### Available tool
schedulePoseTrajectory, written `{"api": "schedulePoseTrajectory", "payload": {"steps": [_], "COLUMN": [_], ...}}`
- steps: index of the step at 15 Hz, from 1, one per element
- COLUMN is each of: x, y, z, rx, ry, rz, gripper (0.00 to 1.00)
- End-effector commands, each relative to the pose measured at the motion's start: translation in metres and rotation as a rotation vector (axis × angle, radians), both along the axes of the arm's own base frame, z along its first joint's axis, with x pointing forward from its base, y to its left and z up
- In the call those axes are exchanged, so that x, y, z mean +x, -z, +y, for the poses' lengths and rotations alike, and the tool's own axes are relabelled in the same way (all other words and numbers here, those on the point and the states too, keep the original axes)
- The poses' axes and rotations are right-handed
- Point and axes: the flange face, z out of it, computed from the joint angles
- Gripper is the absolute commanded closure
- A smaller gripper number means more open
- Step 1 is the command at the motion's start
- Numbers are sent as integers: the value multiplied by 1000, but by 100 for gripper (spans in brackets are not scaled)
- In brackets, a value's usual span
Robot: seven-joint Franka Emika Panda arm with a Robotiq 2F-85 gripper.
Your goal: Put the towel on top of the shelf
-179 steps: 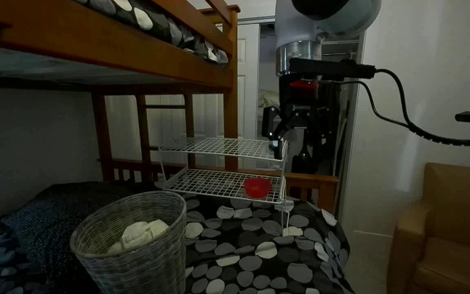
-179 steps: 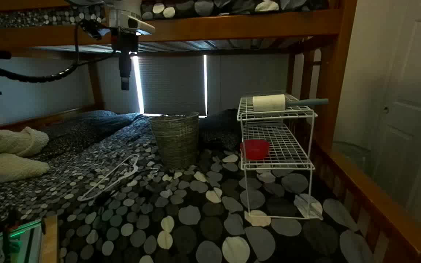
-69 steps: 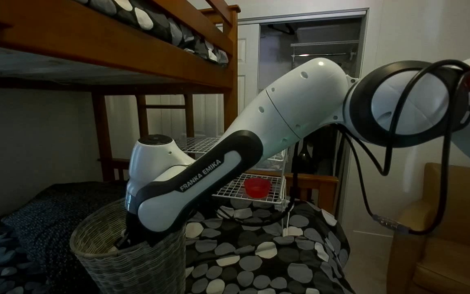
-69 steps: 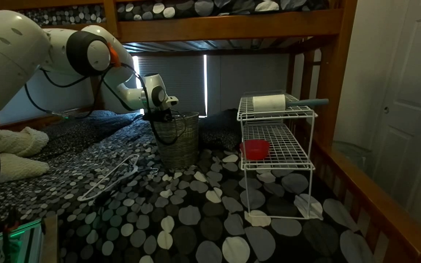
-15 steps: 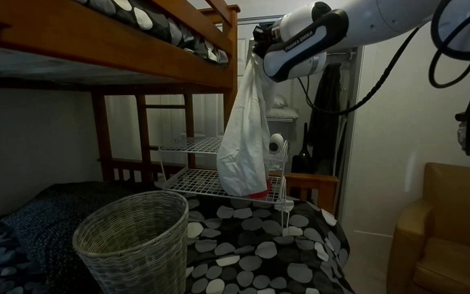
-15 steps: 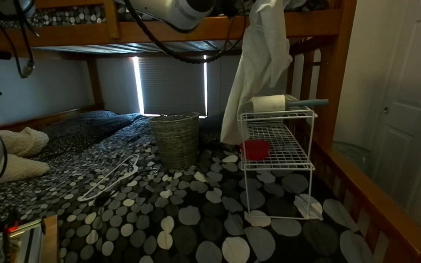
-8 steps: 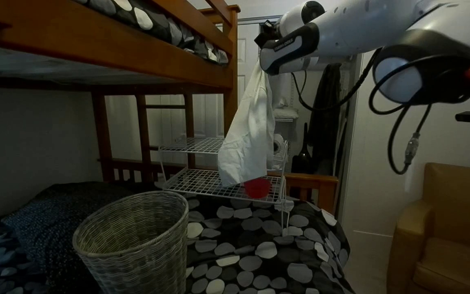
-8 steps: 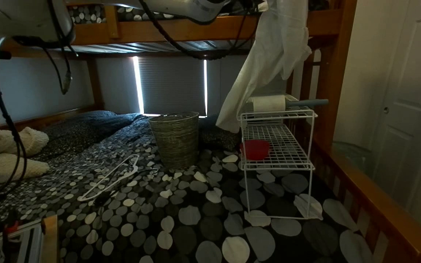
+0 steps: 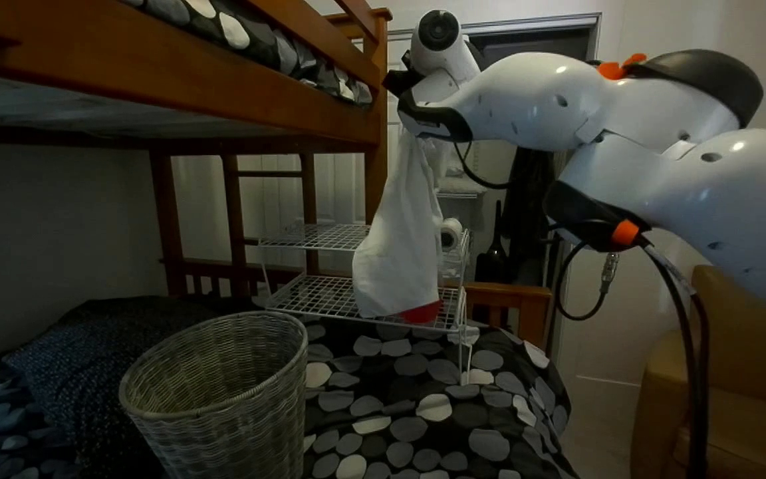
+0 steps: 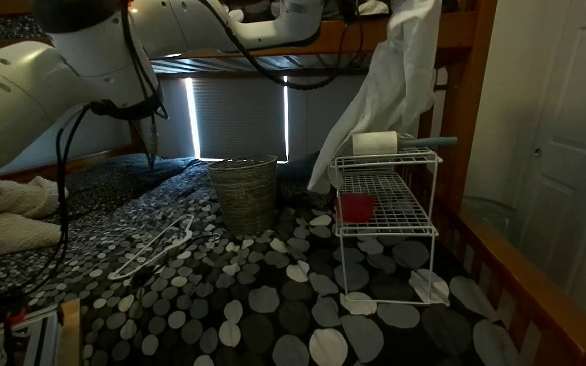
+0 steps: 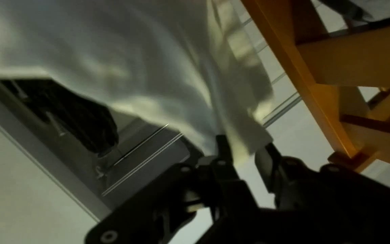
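The white towel hung in long folds from the gripper, whose two fingers, only a little apart, had one end of it pinched between their tips in the wrist view. It was in the air beside the white wire shelf, its lower end below the level of the top tier; whether it touched the wires could not be told. On that tier lay a white roll with a grey-blue handle jutting past the edge, and on the tier below sat a red bowl, partly hidden by the towel in an exterior view. A wicker basket stood near the shelf on the dotted bedspread, a white hanger lying near it. The robot's arm extended beside the wooden upper bunk, and a tan armchair showed partly behind the arm
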Motion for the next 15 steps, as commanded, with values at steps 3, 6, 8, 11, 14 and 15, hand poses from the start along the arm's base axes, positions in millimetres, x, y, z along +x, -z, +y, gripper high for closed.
{"api": "schedulePoseTrajectory", "payload": {"steps": [3, 6, 8, 11, 14, 15], "x": [5, -12, -21, -31, -42, -49], "y": [-8, -36, -43, -22, -6, -3], "z": [-13, -20, -23, -20, -21, -22], "rx": [-31, -103, -123, -50, -37, -46], "ry": [214, 68, -40, -187, -263, -270], "rz": [35, 27, 6, 35, 91, 107], "gripper": [26, 4, 0, 0, 0, 0]}}
